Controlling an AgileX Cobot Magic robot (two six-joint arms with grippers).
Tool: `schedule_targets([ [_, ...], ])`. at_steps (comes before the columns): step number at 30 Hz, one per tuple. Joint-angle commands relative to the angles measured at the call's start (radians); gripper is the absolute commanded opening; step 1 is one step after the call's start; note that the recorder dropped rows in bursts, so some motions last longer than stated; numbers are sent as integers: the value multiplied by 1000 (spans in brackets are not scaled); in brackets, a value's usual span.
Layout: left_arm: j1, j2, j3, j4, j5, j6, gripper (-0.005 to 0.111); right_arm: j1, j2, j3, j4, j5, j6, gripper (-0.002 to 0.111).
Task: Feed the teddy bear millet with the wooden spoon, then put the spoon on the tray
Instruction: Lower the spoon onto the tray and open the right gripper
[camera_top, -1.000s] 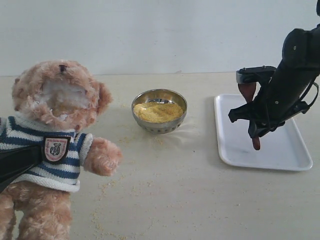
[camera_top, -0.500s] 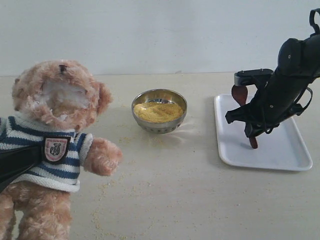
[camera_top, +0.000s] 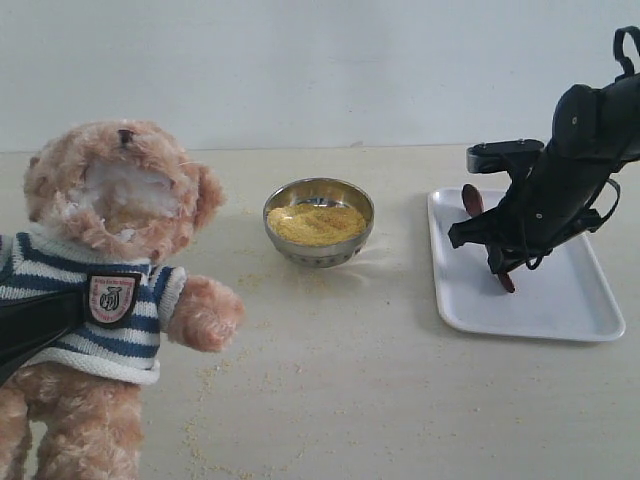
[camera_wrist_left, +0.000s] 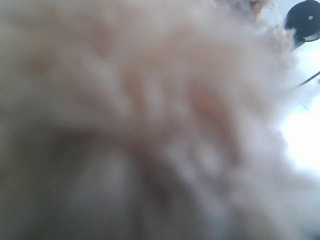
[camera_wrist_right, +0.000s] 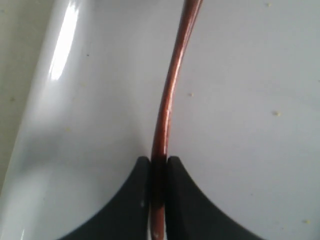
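My right gripper (camera_wrist_right: 159, 167) is clamped on the spoon (camera_wrist_right: 169, 105) handle, low over the tray (camera_top: 560, 310) at right, bowl end tilted up. Letting go at this tilt could send it skidding over the rim. The left gripper is hidden in the bear (camera_top: 115, 200) fur, so I can't tell its state

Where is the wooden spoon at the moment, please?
On the right of the exterior view, the wooden spoon is held in the right gripper, low over the tray, to the right of the steel bowl.

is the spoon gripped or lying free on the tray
Gripped. The right gripper is shut on the handle of the wooden spoon, above the tray.
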Motion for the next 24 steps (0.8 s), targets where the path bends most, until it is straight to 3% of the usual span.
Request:
schedule_targets([
  [1,3,2,-4,-21,23,1,5,-6,-3,2,-1,8,-14,0],
  [16,3,2,-4,-21,23,1,5,-6,-80,2,-1,55,-61,1],
  [24,3,2,-4,-21,23,1,5,-6,-91,2,-1,82,-63,30],
])
